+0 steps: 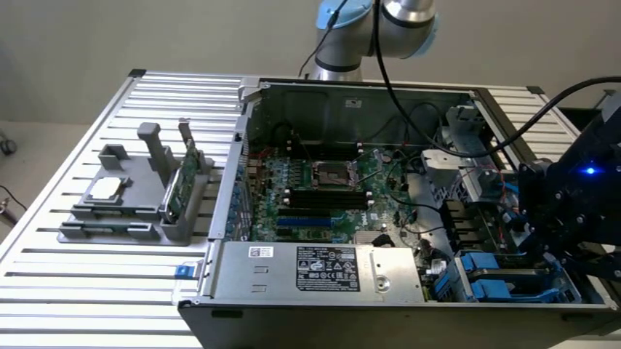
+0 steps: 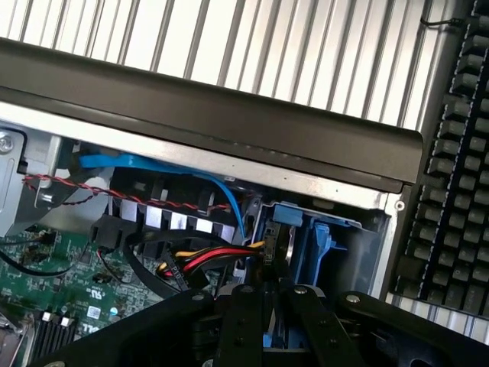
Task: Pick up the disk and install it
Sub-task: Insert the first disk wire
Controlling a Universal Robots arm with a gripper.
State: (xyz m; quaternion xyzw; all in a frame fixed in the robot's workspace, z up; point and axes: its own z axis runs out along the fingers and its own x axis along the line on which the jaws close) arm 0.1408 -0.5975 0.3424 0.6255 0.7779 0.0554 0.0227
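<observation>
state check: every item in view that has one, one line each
computer case: side panel off, interior exposed
CPU socket: empty, no chip seated
processor chip: lying on the grey holder, outside the case
green circuit card: standing on edge in the holder
blue drive bay: at the case corner, gripper right above it
disk: cannot tell whether seated
gripper: jaws narrow, down at the bay's blue carrier

Tight down at the lower right of the exterior view: the gripper (image 1: 568,243) sits over the blue drive bay (image 1: 505,280), hemmed by the case wall (image 1: 408,309) and cable bundles (image 1: 427,233). Open slatted table (image 1: 68,291) lies lower left, past the grey holder (image 1: 136,207).
</observation>
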